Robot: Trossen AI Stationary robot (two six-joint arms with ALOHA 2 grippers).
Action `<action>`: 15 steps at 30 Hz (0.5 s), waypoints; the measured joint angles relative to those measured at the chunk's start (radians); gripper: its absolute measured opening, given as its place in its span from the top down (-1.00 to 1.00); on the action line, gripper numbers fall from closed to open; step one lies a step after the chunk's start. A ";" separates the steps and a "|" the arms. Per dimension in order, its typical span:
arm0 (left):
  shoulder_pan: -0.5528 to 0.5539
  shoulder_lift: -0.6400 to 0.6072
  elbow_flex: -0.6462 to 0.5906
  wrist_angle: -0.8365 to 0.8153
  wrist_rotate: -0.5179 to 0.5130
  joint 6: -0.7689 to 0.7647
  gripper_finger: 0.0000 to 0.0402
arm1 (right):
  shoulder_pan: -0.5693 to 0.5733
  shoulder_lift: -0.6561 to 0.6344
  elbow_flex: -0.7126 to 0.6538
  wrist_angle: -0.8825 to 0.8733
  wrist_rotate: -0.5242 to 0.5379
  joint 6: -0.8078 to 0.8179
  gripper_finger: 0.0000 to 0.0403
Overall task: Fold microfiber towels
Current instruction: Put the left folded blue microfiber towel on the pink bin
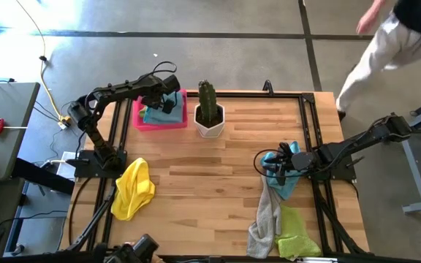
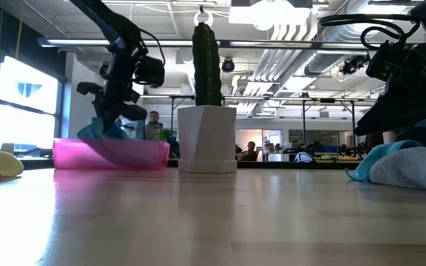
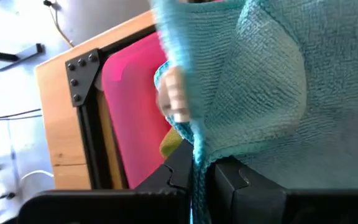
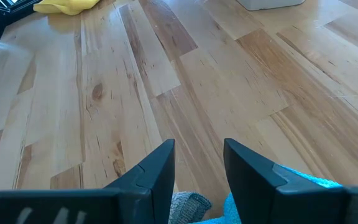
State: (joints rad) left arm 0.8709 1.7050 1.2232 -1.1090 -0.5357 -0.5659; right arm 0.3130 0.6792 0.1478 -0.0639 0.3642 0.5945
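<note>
My left gripper [image 1: 168, 106] is over the pink tray [image 1: 141, 123] at the table's far left, shut on a light blue towel [image 3: 272, 81] that drapes into the tray; a bit of lime green [image 3: 169, 144] shows under it. My right gripper [image 4: 199, 168] is open just above the near-right pile, touching nothing. That pile has a light blue towel [image 1: 287, 183] on top, a grey towel [image 1: 265, 219] and a lime green towel [image 1: 298, 234]. A yellow towel [image 1: 134, 188] lies crumpled on the table's near left. My left gripper pinches the light blue towel between its two fingers at a hanging edge [image 3: 197, 163]. One layer or several, I cannot tell. The fingers come from above, slanting down into the tray. The towel lies slack around them, its lower part resting in the tray [image 2: 98, 133].
A white pot with a cactus [image 1: 209, 113] stands just right of the tray at the far middle. The middle of the wooden table [image 1: 210, 175] is bare. A person [image 1: 386, 36] walks past beyond the table's far right corner.
</note>
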 joint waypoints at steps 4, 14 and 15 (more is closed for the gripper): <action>0.031 0.000 -0.025 0.007 0.009 0.002 0.91 | 0.000 0.000 0.000 0.000 0.000 0.000 0.36; 0.051 0.000 -0.032 0.021 0.007 -0.041 0.68 | 0.000 0.000 0.000 0.000 0.000 0.000 0.36; 0.050 0.000 -0.032 0.031 0.004 -0.039 0.60 | 0.000 0.000 0.000 0.000 0.000 0.000 0.36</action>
State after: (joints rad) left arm 0.9207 1.7049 1.1907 -1.0779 -0.5313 -0.6047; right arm 0.3133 0.6792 0.1478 -0.0639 0.3644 0.5945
